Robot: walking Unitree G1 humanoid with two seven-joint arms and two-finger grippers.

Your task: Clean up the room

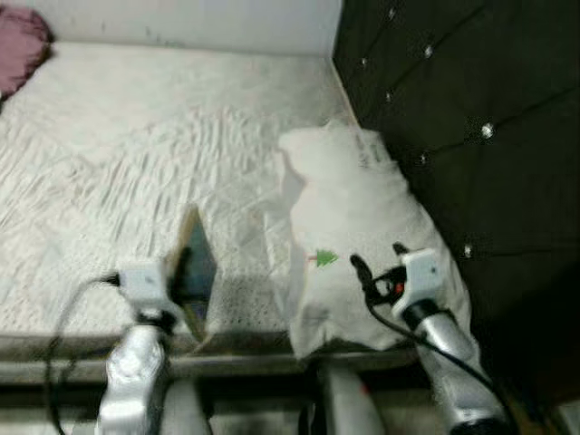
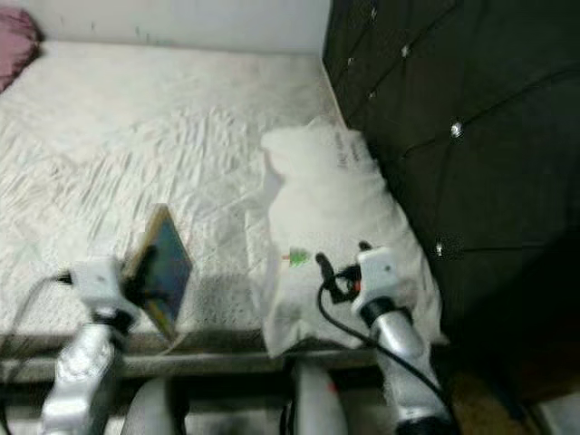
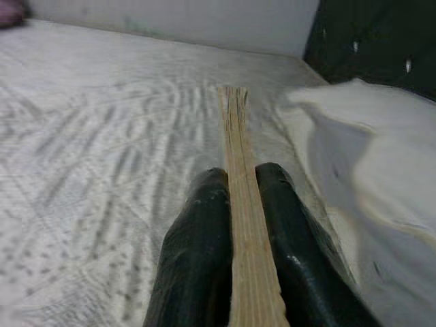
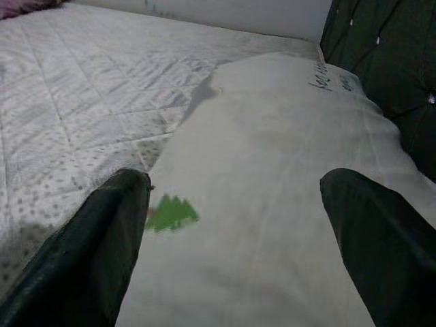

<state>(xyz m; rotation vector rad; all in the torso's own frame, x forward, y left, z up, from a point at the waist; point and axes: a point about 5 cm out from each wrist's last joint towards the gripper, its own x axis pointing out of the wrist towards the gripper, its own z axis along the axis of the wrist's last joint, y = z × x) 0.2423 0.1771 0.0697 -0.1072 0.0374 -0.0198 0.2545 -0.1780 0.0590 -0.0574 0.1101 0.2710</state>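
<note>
White quilted mattress point(image 1: 136, 154) fills most of the scene, bare of sheets, with a black tufted headboard point(image 1: 471, 109) along its right side and a pale wall at the far end. A pink cloth point(image 1: 18, 45) lies at the far left corner.

Near the right edge lies a white pillow point(image 1: 353, 217), printed with a small green tree point(image 1: 323, 258) and some dark lettering at its far end. The right gripper point(image 4: 238, 225) hovers just over the pillow's near end with its fingers spread wide. The pillow looks soft and light; it would sag if pinched at a corner, so I judge a deep grip across a bunched fold near its edge to be the safer hold.

The left gripper point(image 3: 231, 225) is pressed together on a thin board point(image 1: 195, 272), holding it upright on its edge above the near part of the mattress, left of the pillow. The board shows a wooden edge and a dark bluish face; it may be a picture or a frame. It seems stiff and light, and smooth-sided, so it could slip or twist between the fingers; the present hold, across its thickness near the lower edge, looks adequate if kept firm.
</note>
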